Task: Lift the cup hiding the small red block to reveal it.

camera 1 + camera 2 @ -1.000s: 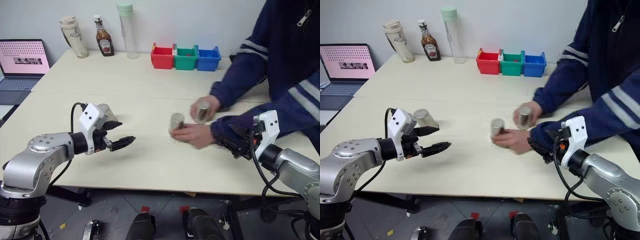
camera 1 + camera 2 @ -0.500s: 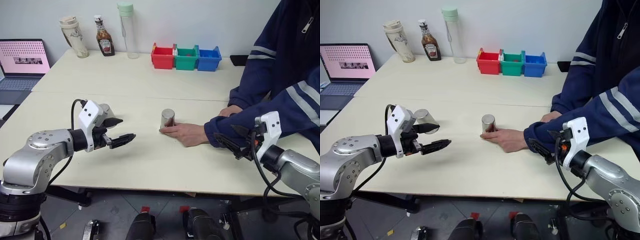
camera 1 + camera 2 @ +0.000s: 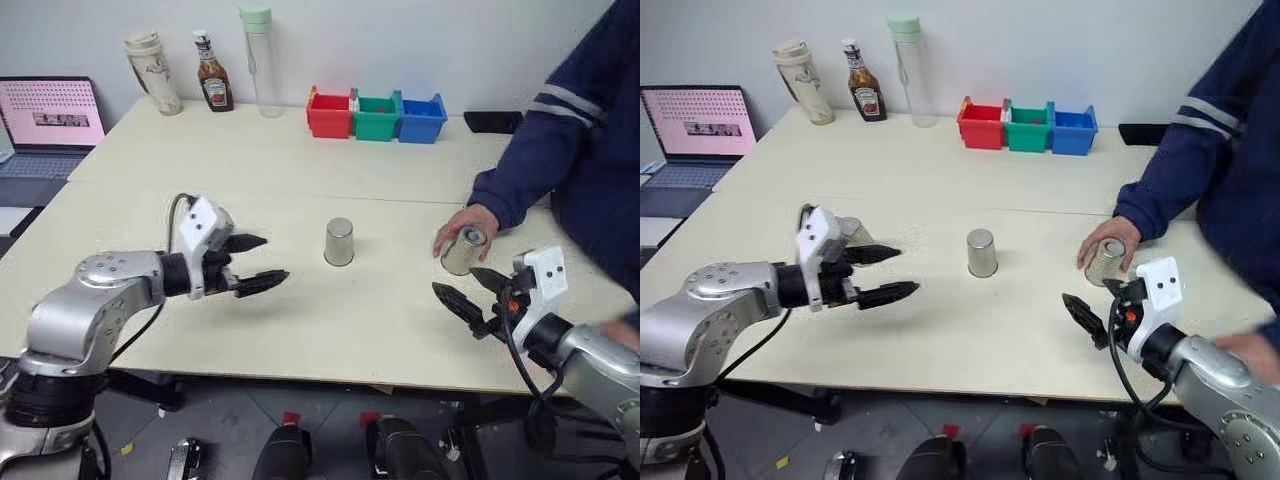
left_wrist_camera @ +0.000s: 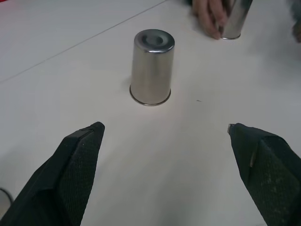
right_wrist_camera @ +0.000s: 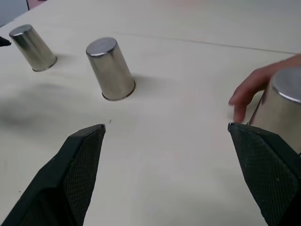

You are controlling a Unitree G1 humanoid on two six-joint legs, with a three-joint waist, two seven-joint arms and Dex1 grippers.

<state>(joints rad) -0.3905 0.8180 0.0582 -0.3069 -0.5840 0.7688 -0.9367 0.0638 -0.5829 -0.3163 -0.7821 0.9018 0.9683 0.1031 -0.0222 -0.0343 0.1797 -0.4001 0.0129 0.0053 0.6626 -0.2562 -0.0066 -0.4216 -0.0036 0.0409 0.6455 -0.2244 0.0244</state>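
Left wrist view is showing the cup (image 4: pixel 152 67) standing upside down mid-surface, both grippers' jaws hanging released, holding nothing. Smooth steel is probably looking light, rigid, slippery; gripping across its tapered sides seems safest.

Two head cameras, set side by side, look forward and down across a pale table (image 3: pixel 300 150) toward a white wall, taking in both robot arms and the same scene from slightly offset angles. The left wrist camera sits low and close to the tabletop, looking between its two black fingers (image 4: pixel 70 174) at the middle steel cup (image 4: pixel 152 67). The right wrist camera, equally low, faces across the table; both wrist views share that middle cup (image 5: pixel 110 68) and a person's hand (image 5: pixel 251 92)
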